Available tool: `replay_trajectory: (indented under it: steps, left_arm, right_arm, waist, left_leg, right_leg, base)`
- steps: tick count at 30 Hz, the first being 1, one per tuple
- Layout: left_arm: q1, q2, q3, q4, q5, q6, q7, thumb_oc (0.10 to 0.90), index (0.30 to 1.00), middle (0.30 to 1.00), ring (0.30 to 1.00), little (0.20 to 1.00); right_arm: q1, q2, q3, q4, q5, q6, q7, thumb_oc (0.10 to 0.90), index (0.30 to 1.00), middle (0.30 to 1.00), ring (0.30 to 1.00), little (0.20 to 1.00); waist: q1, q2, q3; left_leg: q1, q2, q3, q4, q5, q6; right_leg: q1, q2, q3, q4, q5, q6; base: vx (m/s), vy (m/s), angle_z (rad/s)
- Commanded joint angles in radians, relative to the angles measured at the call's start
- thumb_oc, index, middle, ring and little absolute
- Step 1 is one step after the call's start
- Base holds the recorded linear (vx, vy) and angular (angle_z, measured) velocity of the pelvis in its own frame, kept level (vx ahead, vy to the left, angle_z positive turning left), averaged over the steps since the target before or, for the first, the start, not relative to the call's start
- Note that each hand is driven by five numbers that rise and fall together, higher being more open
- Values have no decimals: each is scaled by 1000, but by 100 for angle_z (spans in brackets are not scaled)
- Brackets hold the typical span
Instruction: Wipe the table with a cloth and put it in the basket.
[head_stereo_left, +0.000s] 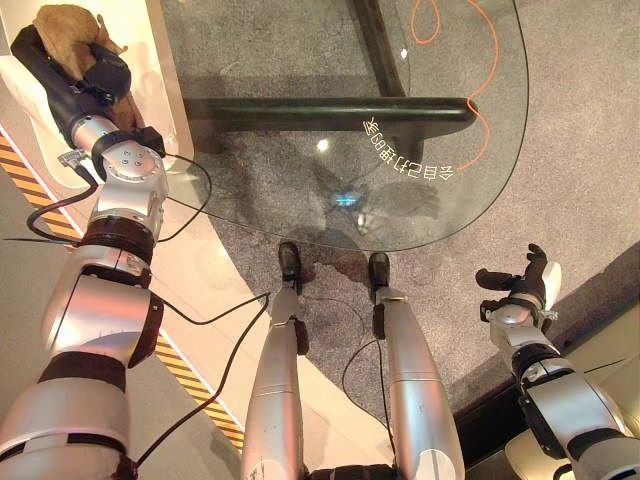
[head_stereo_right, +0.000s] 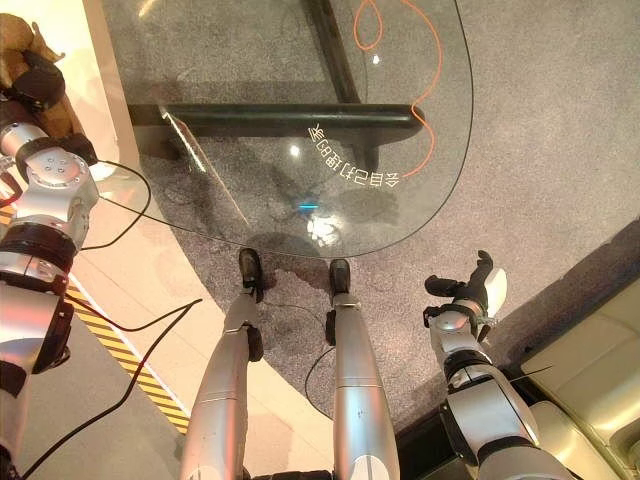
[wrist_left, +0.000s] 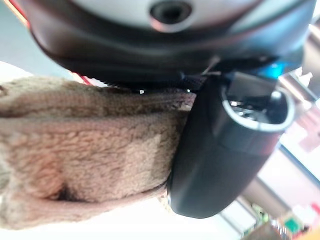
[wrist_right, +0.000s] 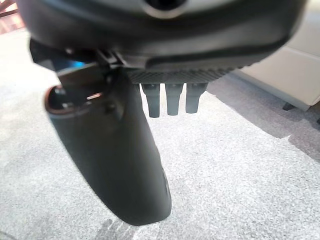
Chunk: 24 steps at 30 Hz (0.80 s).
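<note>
Cloth (head_stereo_left: 68, 32), brown and fleecy, is sitting bunched in the left hand (head_stereo_left: 95, 70), which is reaching out to the robot's left, off the glass table (head_stereo_left: 300, 70) and over a pale cream surface (head_stereo_left: 150, 60) beside it. In the left wrist view the thumb (wrist_left: 225, 150) is pressing against the folded pile of the cloth (wrist_left: 85, 155), so the hand is gripping it firmly rather than resting on it.

Judging by this, the wiping looks finished and the carry to the basket is in hand; the next move calls for finding the basket's opening, bringing the cloth over it and loosening the grip.

Whether the cream surface belongs to that basket cannot be told, since its edges are cut off at the frame. The left hand's fingers are curled around the cloth.

Right hand (head_stereo_left: 525, 285) is hanging idle low at the robot's right side, over grey carpet (head_stereo_left: 580, 150), holding nothing, fingers loosely bent. An orange line (head_stereo_left: 470, 60) is looping on the glass near the dark table base (head_stereo_left: 330, 110).
</note>
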Motion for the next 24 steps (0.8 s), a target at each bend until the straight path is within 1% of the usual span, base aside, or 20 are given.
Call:
replay_trajectory:
  steps: [1,5,14,20,24]
  left_arm:
    - [-154,146,2,13,51,-28,26,100,300,300,300,200]
    - [-156,150,-4,34,35,15,0,100,300,300,300,200]
    - [-157,147,-12,52,32,49,-52,100,300,300,300,200]
    - [-160,148,-23,51,35,78,-65,100,300,300,300,200]
    - [-159,147,-25,58,38,81,-69,100,300,300,300,200]
  right_arm:
    - [27,-37,-8,16,-17,-13,-24,800,900,900,900,900]
    - [25,-39,-7,12,-20,-14,-27,800,900,900,900,900]
    - [11,-46,-6,5,-23,-4,-24,800,900,900,900,900]
    - [17,-48,-8,-2,-24,-8,-25,800,900,900,900,900]
    - [17,-50,-9,0,-28,-13,-26,800,900,900,900,900]
  waist:
    - [7,-15,-27]
    - [6,-16,-27]
    - [5,-21,-27]
    - [3,-25,-27]
    - [3,-26,-27]
  left_leg:
    - [15,-76,40,136,-192,53]
    - [6,-76,40,141,-191,53]
    - [-12,-76,40,149,-191,54]
    - [-24,-73,39,157,-191,54]
    - [-28,-74,37,161,-192,55]
  right_leg:
    - [33,66,-9,-232,125,9]
    - [25,67,-8,-229,127,9]
    - [9,70,-9,-224,129,8]
    - [-1,71,-8,-217,130,8]
    - [-5,72,-7,-215,132,8]
  base:
    - [0,0,0]
    - [0,0,0]
    - [0,0,0]
    - [0,0,0]
    - [0,0,0]
